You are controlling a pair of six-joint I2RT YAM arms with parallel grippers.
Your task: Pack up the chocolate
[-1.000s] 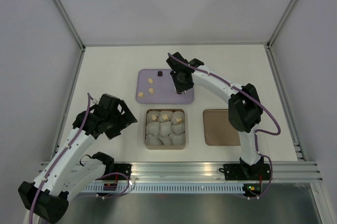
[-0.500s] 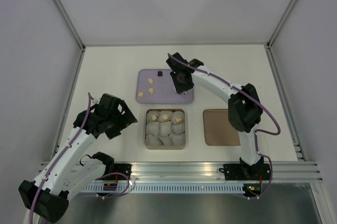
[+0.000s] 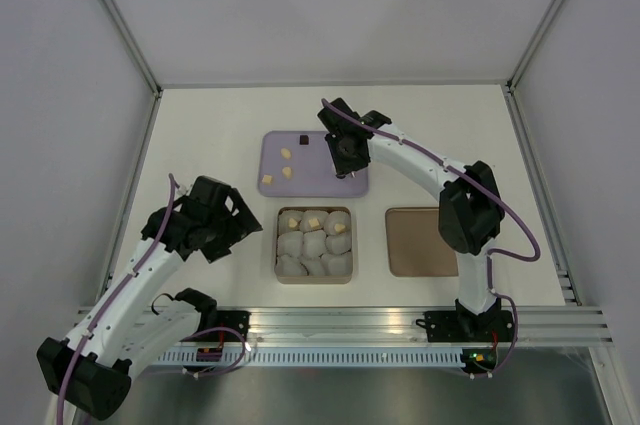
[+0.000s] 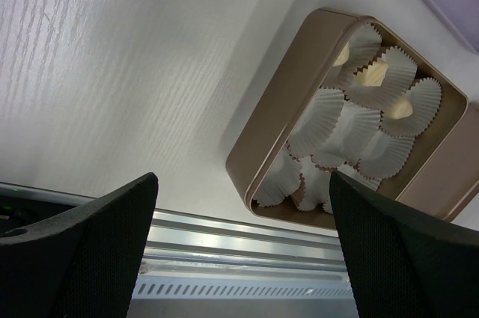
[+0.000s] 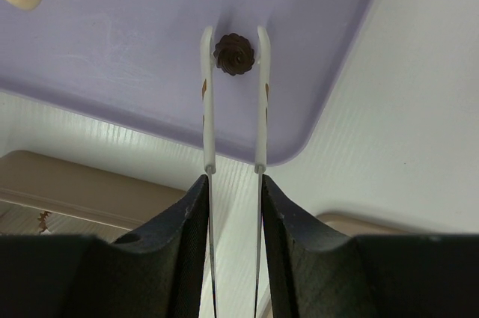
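Observation:
My right gripper (image 5: 233, 183) is shut on a pair of white-tipped tweezers (image 5: 208, 108). The tweezer tips stand either side of a dark brown swirl-topped chocolate (image 5: 233, 54) lying on the purple tray (image 5: 135, 56). In the top view this gripper (image 3: 343, 157) hangs over the tray's right part and that piece shows at its lower edge. Three cream chocolates (image 3: 286, 153) and another dark one (image 3: 303, 140) lie on the tray's left half. The tan box (image 3: 277, 245) of white paper cups holds three cream chocolates (image 3: 313, 221) in its far row. My left gripper (image 4: 241, 179) stands open, with nothing in it, left of the box (image 4: 277, 123).
The flat brown lid (image 3: 420, 241) lies right of the box. An aluminium rail (image 4: 247, 236) runs along the table's near edge below my left gripper. White walls with metal posts close in the table on three sides.
The right arm's elbow has drifted slightly to the right while its gripper stays over the tray. The left arm has barely shifted.

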